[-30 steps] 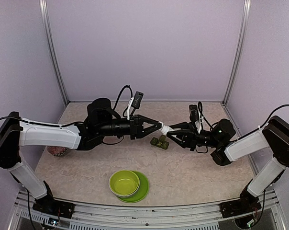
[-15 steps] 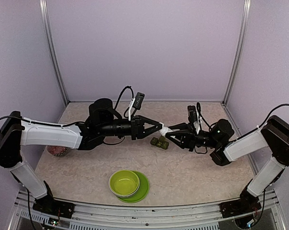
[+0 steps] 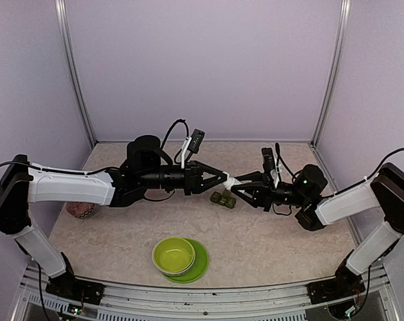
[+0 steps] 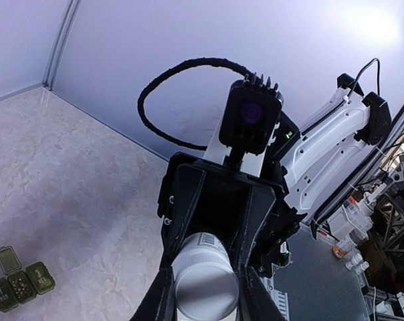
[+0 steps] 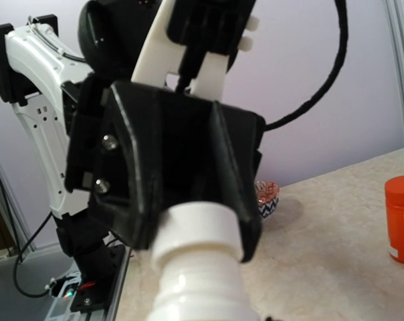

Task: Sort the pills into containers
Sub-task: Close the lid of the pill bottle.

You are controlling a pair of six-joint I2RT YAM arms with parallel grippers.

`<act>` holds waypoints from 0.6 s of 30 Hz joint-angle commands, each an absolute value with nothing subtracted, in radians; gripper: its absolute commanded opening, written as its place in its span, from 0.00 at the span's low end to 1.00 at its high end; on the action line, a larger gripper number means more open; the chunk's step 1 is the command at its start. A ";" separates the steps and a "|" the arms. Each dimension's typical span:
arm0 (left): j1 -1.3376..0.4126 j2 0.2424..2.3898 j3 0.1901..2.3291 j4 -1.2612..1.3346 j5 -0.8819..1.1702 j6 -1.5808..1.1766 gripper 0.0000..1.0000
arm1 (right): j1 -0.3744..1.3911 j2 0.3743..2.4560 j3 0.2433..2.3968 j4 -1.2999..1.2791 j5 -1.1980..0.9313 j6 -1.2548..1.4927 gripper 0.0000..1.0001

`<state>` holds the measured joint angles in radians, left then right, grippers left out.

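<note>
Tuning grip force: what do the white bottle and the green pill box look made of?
White bottle: looks like plastic with a satin white finish, going by the moulded ribs below the cap and its soft highlights. Pill box: probably dark green plastic with a dull sheen, given its thin moulded square lids. That is judged from looks alone.

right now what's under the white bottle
Below the white bottle, held between left gripper and right gripper, is the table, with the dark green strip box close by. Whether the box lies straight beneath is unclear; the grippers hide some table.
</note>
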<state>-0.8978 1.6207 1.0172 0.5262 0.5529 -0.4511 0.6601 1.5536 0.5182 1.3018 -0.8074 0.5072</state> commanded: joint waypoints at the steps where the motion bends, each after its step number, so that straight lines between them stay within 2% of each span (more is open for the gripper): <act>1: -0.905 1.629 1.026 0.461 0.559 -0.427 0.22 | 0.670 1.512 0.519 1.314 -0.777 0.484 0.19; 12: -0.902 1.626 1.007 0.482 0.566 -0.437 0.22 | 0.670 1.502 0.515 1.331 -0.796 0.489 0.19; 18: -0.902 1.659 1.005 0.551 0.607 -0.482 0.22 | 0.670 1.542 0.529 1.420 -0.853 0.559 0.19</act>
